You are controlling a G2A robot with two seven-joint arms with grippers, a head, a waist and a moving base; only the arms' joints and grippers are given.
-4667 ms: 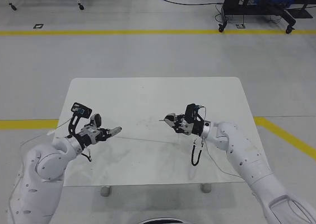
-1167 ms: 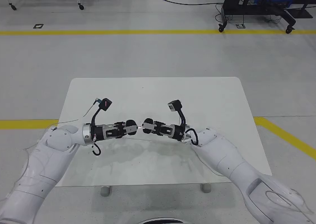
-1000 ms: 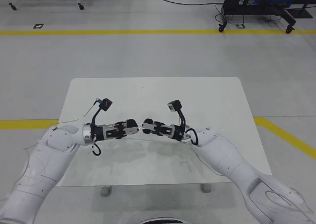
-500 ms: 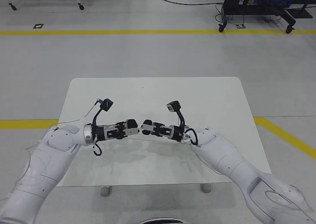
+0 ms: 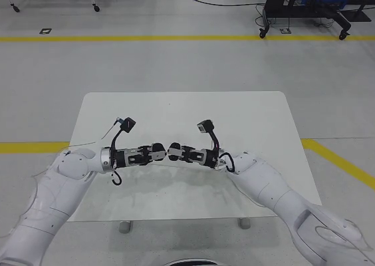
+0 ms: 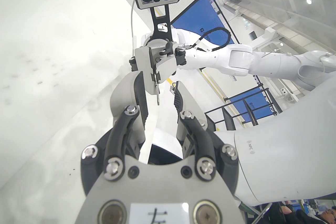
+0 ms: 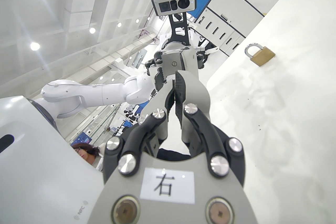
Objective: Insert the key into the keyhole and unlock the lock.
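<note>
Above the middle of the white table (image 5: 241,113) my two grippers meet tip to tip. My right gripper (image 7: 173,83) is shut on a thin metal key (image 6: 157,95), whose blade sticks out past its fingertips. My left gripper (image 6: 159,88) stands open, its two fingers (image 6: 139,96) on either side of the key and of the right gripper's tip (image 6: 155,70). In the top view the left gripper (image 5: 159,153) and the right gripper (image 5: 173,151) almost touch. A brass padlock (image 7: 260,55) with a silver shackle lies flat on the table, apart from both grippers.
The tabletop (image 7: 262,117) around the padlock is bare, with only small specks on it. Each wrist carries a camera on a black stalk (image 5: 204,130) that stands up above the meeting point. Yellow floor lines run beside the table.
The arms, far apart 4.7 s ago, have come together over the table's middle. In the last second the gap between the two grippers has shrunk slightly.
</note>
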